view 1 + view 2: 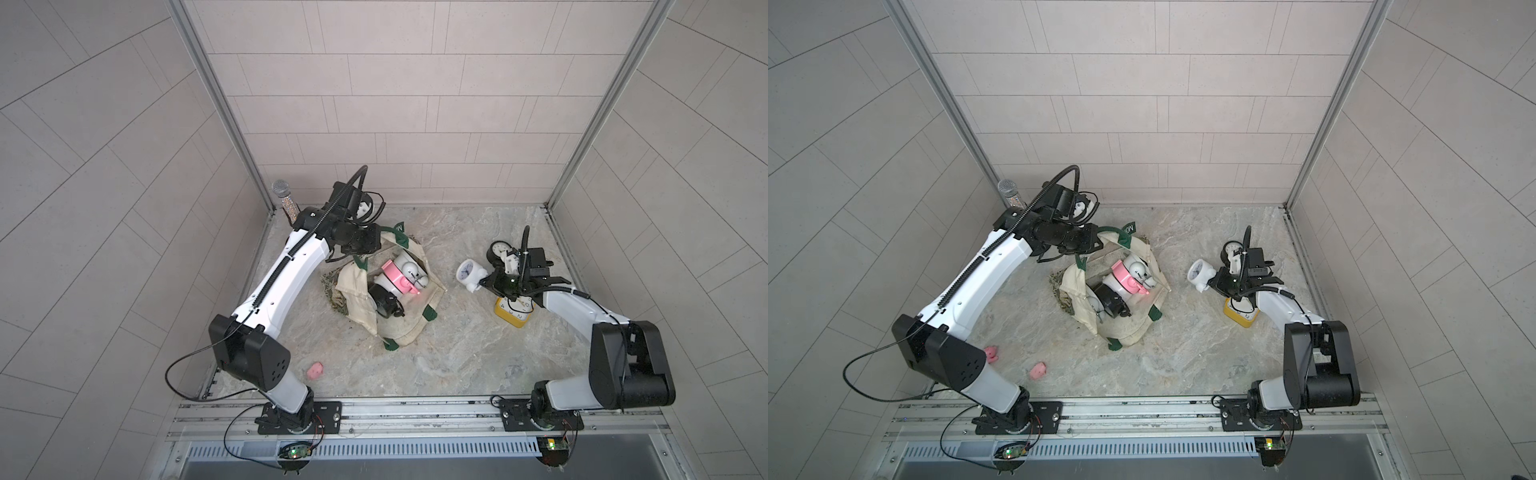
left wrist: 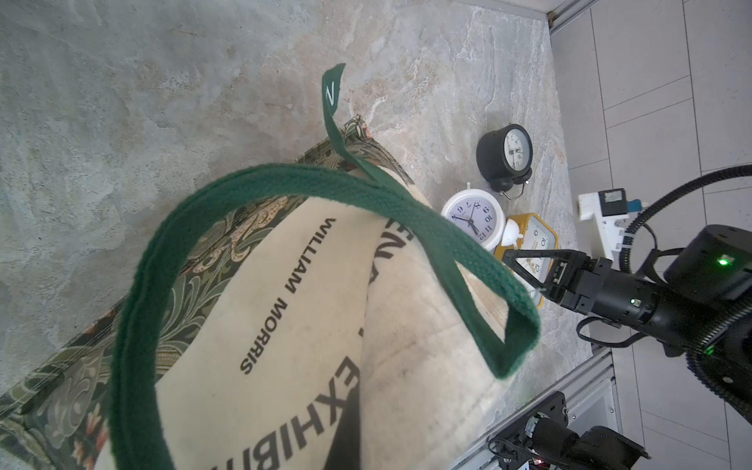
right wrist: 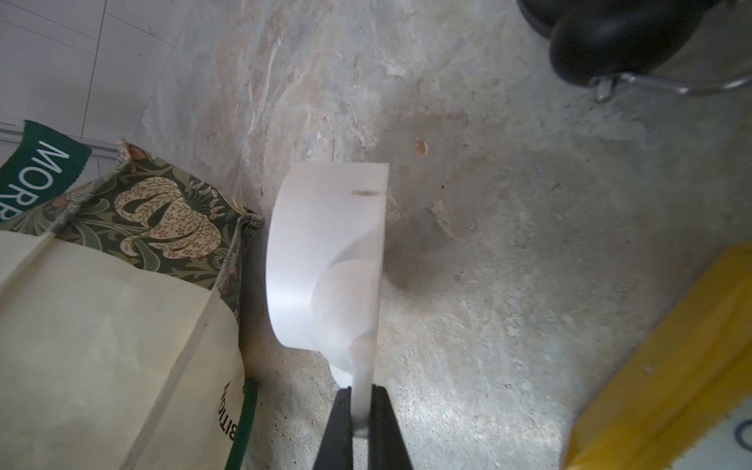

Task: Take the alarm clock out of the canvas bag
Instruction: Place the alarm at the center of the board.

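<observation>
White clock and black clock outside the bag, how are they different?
The white clock has a white case; the black clock has a black one. The right gripper is shut on the white clock; the black clock stands free on the table. Both are round, with pale faces, outside the canvas bag.

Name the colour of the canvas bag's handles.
Dark green; the handle shows best in the left wrist view.

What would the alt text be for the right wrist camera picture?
The right gripper pinches a white alarm clock by a thin white part, against the marbled table. A canvas bag lies close beside; a yellow clock and a black clock peek in.
</observation>
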You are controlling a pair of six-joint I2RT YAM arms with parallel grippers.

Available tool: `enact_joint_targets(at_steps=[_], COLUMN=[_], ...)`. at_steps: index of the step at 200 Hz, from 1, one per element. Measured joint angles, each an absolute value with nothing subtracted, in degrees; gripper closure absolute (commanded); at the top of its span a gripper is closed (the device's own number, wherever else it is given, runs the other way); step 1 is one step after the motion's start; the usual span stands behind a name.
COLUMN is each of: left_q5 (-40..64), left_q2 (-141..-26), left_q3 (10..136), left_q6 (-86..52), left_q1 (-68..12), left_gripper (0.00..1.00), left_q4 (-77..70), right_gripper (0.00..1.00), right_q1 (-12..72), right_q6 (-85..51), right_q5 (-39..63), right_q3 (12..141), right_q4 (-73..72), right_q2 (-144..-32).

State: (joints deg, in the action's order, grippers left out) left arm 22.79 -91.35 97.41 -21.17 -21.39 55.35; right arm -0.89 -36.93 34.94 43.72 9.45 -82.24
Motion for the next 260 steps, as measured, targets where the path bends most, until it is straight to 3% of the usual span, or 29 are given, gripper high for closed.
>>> enact_joint_targets(at_steps=[86, 195, 260], left_q5=[22.5, 22.5, 22.4], left_q2=[-91.4, -91.5, -91.5], left_q3=[97.4, 97.4, 97.4], left_q6=[-21.1, -21.0, -21.0], left_q1=[-21.4, -21.4, -21.4], left_gripper=[1.0, 1.0, 1.0], left_q4=[55.4, 55.6, 55.6], right_gripper=[1.0, 0.82, 0.82], right_q1=[-6.5, -9.3, -9.3], right_q6=[-40.7, -40.6, -40.5], right_q5=[38.1, 37.8, 37.8], right_q3=[43.3, 43.3, 45.5], right_q4=[-0.1, -3.0, -3.2], right_q2=[-89.1, -94.4, -96.6])
